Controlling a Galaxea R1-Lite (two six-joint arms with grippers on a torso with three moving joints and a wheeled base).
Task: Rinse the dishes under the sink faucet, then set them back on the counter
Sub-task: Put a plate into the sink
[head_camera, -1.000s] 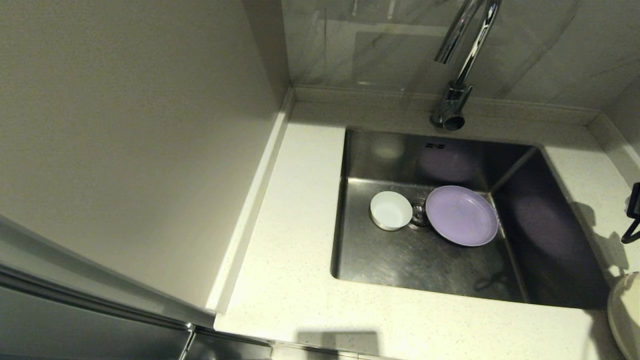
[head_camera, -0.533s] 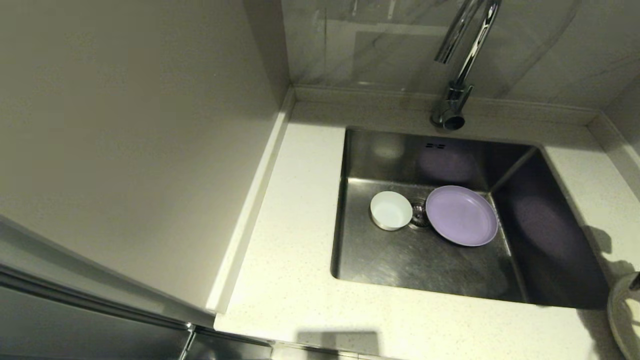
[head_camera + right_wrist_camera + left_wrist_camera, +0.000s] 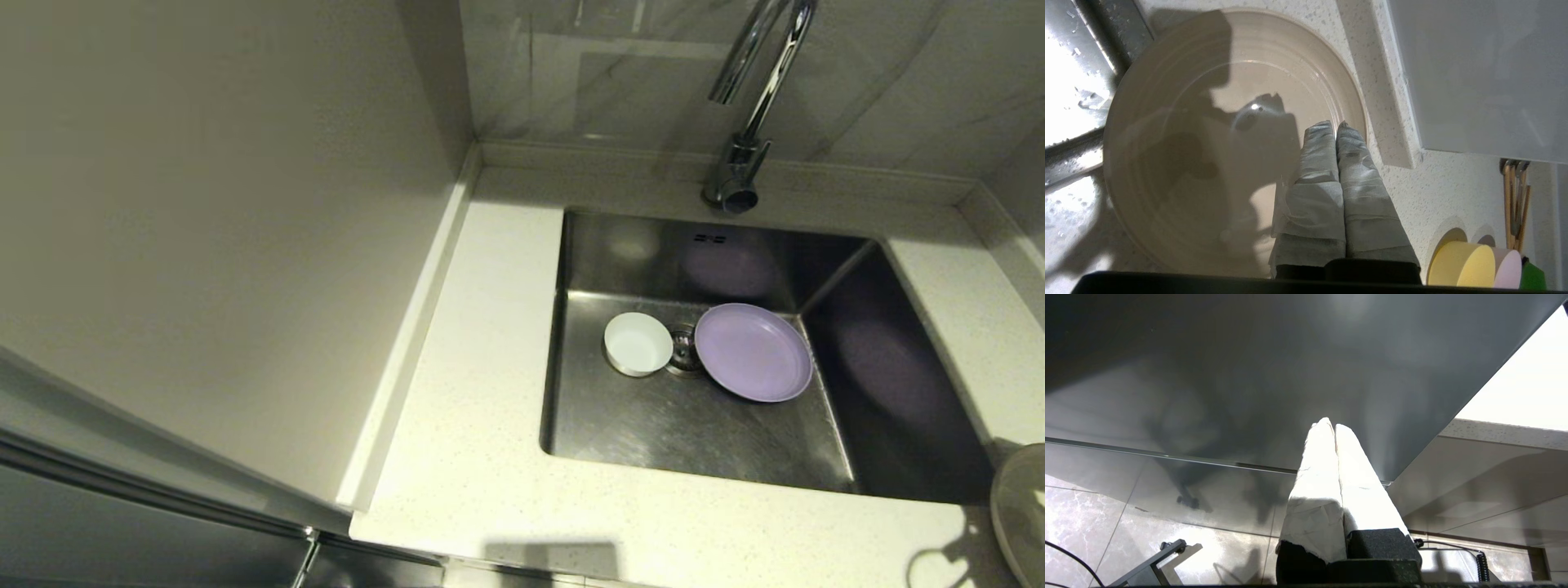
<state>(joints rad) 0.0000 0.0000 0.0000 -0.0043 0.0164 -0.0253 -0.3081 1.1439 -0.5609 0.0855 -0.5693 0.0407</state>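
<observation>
Two padded fingers of the right gripper [image 3: 1336, 124] are pressed flat together with nothing between them, hanging over the inner rim of the beige plate [image 3: 1208, 139], which lies on the speckled counter [image 3: 1412, 192] just beside the edge of the sink [image 3: 1069, 81]; whether the fingertips touch the plate cannot be told. In that wrist view a yellow cup [image 3: 1459, 263], a pink cup [image 3: 1508, 269] and some wooden utensils [image 3: 1515, 200] stand on the counter well apart from the plate. The left gripper [image 3: 1334, 426] is parked away from the sink, its white-wrapped fingers also closed on nothing, pointing at a dark glossy panel above a marbled floor. From the head view only a slice of the beige plate [image 3: 1020, 506] shows at the right edge of the counter [image 3: 482, 457], with neither arm visible. Inside the stainless sink [image 3: 653, 425] the small white bowl [image 3: 638, 343] sits upright just left of the round drain [image 3: 684, 349], and the lavender plate [image 3: 753, 351] lies on the right, its edge overlapping the drain. The chrome faucet [image 3: 747, 131] rises from the counter's back edge, and no water can be seen at its spout
</observation>
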